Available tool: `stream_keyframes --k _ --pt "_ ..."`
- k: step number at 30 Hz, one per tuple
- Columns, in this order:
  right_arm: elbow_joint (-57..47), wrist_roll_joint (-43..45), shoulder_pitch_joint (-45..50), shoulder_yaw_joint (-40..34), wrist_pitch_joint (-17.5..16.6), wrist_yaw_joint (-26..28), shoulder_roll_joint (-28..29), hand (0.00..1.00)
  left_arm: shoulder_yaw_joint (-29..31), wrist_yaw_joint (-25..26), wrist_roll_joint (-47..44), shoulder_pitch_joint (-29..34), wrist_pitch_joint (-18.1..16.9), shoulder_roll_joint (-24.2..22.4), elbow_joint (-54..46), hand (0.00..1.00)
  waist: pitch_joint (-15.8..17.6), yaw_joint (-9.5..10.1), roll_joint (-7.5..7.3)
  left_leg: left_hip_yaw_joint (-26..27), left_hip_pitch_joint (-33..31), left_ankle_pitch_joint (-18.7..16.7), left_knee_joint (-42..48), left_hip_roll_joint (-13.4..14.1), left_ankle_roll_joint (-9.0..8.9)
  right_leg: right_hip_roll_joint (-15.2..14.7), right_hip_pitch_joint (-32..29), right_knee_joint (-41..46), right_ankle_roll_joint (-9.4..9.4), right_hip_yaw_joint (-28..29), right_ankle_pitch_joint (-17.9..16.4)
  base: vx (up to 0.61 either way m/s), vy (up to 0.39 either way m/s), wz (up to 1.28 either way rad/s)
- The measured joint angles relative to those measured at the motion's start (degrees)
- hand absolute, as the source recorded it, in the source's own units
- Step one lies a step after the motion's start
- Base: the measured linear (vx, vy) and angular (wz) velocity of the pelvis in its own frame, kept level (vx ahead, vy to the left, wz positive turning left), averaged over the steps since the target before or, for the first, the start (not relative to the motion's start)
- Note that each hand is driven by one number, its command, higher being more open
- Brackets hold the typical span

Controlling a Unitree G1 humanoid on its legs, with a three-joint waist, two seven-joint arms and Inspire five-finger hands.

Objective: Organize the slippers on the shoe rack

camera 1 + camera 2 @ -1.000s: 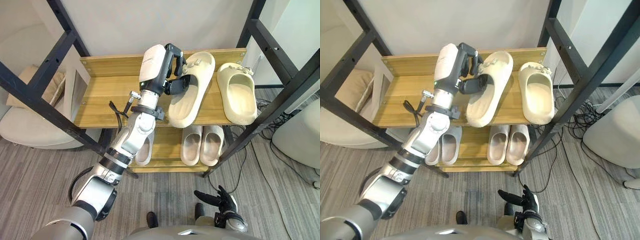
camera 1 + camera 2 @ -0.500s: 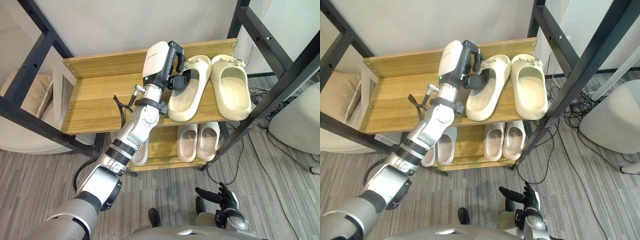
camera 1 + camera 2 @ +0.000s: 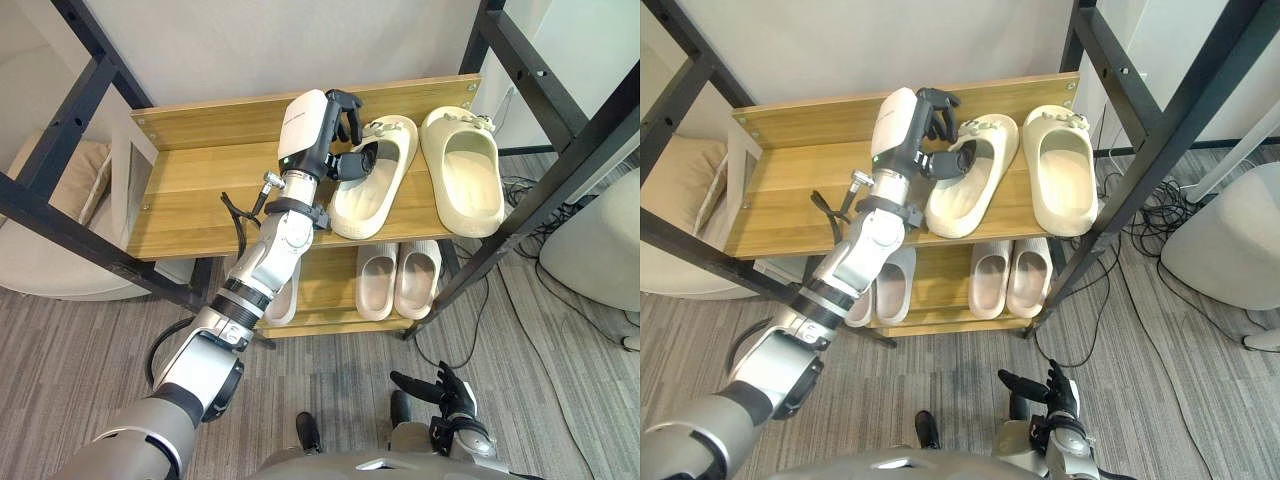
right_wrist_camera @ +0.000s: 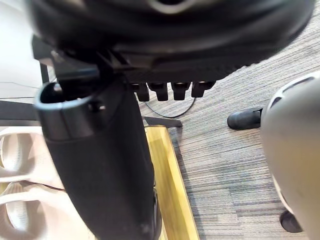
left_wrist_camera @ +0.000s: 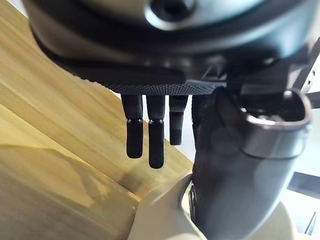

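Observation:
Two cream slippers lie on the rack's upper wooden shelf. The right slipper lies straight. The left slipper lies slightly angled beside it, toe towards the shelf's back edge. My left hand hovers over that slipper's strap end; its fingers are curled and off the slipper, and the thumb rests against the cream edge. My right hand hangs low near the floor with its fingers spread and holds nothing.
A beige slipper pair sits on the lower shelf, with another slipper partly hidden behind my arm. Black metal rack posts frame both sides. A pale cushion lies left and a white rounded object lies right.
The left cream slipper has moved from overhanging the shelf front to beside the right slipper. My left hand has moved lower. The camera has shifted.

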Motion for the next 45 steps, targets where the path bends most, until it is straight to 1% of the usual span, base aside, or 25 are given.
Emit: stream_keyframes --k 3,7,11,16,25,30,34,35,38,39,41,43,45 --pt "0.3 0.0 -0.3 0.2 0.1 0.0 0.0 1.00 0.0 -0.2 -2.0 0.2 -0.1 0.0 -0.2 1.00 0.1 0.02 -0.16 -0.3 0.1 0.0 0.0 0.0 -0.01 0.0 0.3 0.0 -0.01 -0.4 0.0 -0.01 0.004 0.06" --pt "0.5 0.0 -0.2 0.3 0.1 0.1 -0.1 1.00 -0.1 -1.0 -4.8 2.0 -0.1 -0.8 -3.2 1.00 0.1 0.29 -0.19 -0.5 0.0 0.0 0.0 0.0 -0.01 -0.1 0.3 0.0 0.07 -0.2 0.0 -0.01 0.001 0.01" --pt "0.9 0.0 -0.2 0.3 0.1 0.1 -0.2 1.00 -0.5 -1.2 -7.6 2.3 -0.2 -2.2 -5.7 1.00 0.1 1.07 -0.18 -0.6 0.0 0.0 0.0 0.0 0.01 -0.2 0.5 0.1 0.12 -0.2 0.0 -0.01 0.002 0.01" --pt "1.3 0.0 -0.2 0.3 0.2 0.1 -0.4 1.00 -1.3 -1.4 -10.3 2.4 -1.5 -2.5 -10.3 1.00 0.1 1.47 -0.14 -0.8 0.5 0.1 0.0 0.0 0.00 -0.2 1.0 0.1 0.22 -0.4 -0.1 -0.01 0.005 0.01" --pt "1.9 0.2 -0.3 0.4 0.3 0.1 -0.6 1.00 -1.3 -1.4 -14.8 4.2 -2.7 -4.3 -15.1 1.00 -0.3 1.82 0.43 -2.0 1.2 0.2 0.0 -0.1 -0.04 -0.2 2.3 0.2 0.29 -1.4 -0.6 -0.02 0.002 0.06" --pt "3.0 0.3 -0.3 0.5 0.3 0.0 -1.0 1.00 -1.3 -1.3 -20.5 8.9 -4.5 -4.4 -22.9 1.00 -0.6 3.16 0.85 -2.8 1.3 0.2 0.0 0.1 -0.07 -0.2 2.4 1.4 0.34 -2.2 -1.6 -0.02 0.003 0.07" --pt "3.1 0.3 -0.4 0.9 0.4 0.0 -1.2 1.00 -1.1 -1.4 -25.5 13.0 -6.0 -4.6 -27.4 1.00 -0.7 3.34 0.88 -3.5 1.5 0.2 0.0 0.1 -0.12 -0.2 3.0 1.4 0.34 -2.9 -1.8 -0.02 0.004 0.10" --pt "3.2 0.3 -0.4 1.2 0.5 0.0 -1.3 1.00 -1.0 -1.5 -27.4 14.8 -6.9 -4.7 -28.7 1.00 -0.8 3.56 0.88 -3.6 1.5 0.2 0.0 0.1 -0.15 -0.2 3.0 1.4 0.33 -3.0 -1.9 -0.02 0.004 0.05" --pt "4.0 0.3 -0.3 1.2 1.1 0.0 -1.4 1.00 -1.0 -2.4 -33.0 19.5 -8.0 -5.7 -30.7 1.00 -1.6 4.56 0.83 -3.8 1.4 0.2 0.0 0.1 -0.16 -0.1 3.1 1.4 0.32 -3.2 -1.9 -0.02 0.006 0.04" --pt "4.2 0.3 -0.3 1.3 1.2 -0.1 -1.4 1.00 -1.1 -2.6 -35.6 21.8 -8.1 -5.9 -31.8 1.00 -1.8 4.70 0.81 -3.9 1.4 0.2 0.0 0.1 -0.17 -0.1 3.2 1.4 0.32 -3.4 -2.0 -0.02 0.007 0.04" --pt "4.3 0.4 -0.3 1.7 1.3 -0.1 -1.5 1.00 -1.3 -2.9 -37.1 24.1 -8.2 -6.0 -32.9 1.00 -2.0 4.82 0.75 -4.1 1.4 0.3 0.0 0.1 -0.20 -0.1 3.2 1.4 0.32 -3.5 -2.0 -0.02 0.004 0.06" --pt "4.4 1.0 -0.2 1.8 1.4 -0.2 -1.5 1.00 -2.2 -4.3 -41.5 27.4 -8.2 -6.2 -33.4 1.00 -2.3 5.23 0.50 -4.9 1.5 0.4 0.0 0.1 -0.26 -0.2 3.8 1.4 0.32 -4.3 -2.2 -0.03 0.004 0.17" --pt "5.0 1.1 -0.2 2.9 1.5 -0.3 -1.7 1.00 -2.6 -5.4 -44.0 29.8 -8.2 -6.3 -34.0 1.00 -2.8 5.45 0.25 -5.3 1.5 0.4 0.0 0.1 -0.27 -0.1 4.0 1.4 0.33 -4.7 -2.3 -0.03 0.004 0.12"
